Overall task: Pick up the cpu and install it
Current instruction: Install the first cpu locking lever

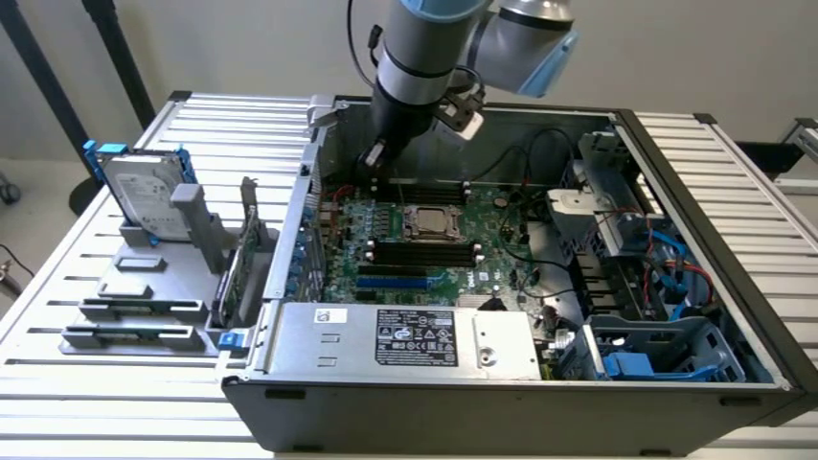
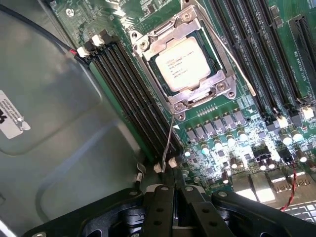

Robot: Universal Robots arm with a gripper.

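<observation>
Green motherboard (image 1: 435, 240) is seen lying flat in the bottom of an open computer case (image 1: 511, 414), which is set on a slatted metal table (image 1: 754, 192). The cpu (image 1: 428, 222), a small square chip with a silver-grey top, is found seated in its socket near the middle of the motherboard. In the wrist view its printed lid (image 2: 181, 64) is framed on all sides by the socket frame (image 2: 148, 47); whether that frame is latched cannot be told. Black memory slots (image 2: 133, 98) are noted on the motherboard on both sides of the chip. The gripper (image 1: 374, 155) is held above the motherboard's far edge, close to the case wall, apart from the cpu and touching nothing that can be made out. From the wrist its black fingers (image 2: 160, 207) are seen pressed together, the pincer (image 2: 173, 191) drawn fully narrow with nothing gripped. A grey power supply box (image 1: 409, 335) is noted along the motherboard's near edge. A hard drive (image 1: 144, 196) in a blue frame is stood upright in a rack outside the case, well apart from the motherboard, toward the exterior view's left.
</observation>
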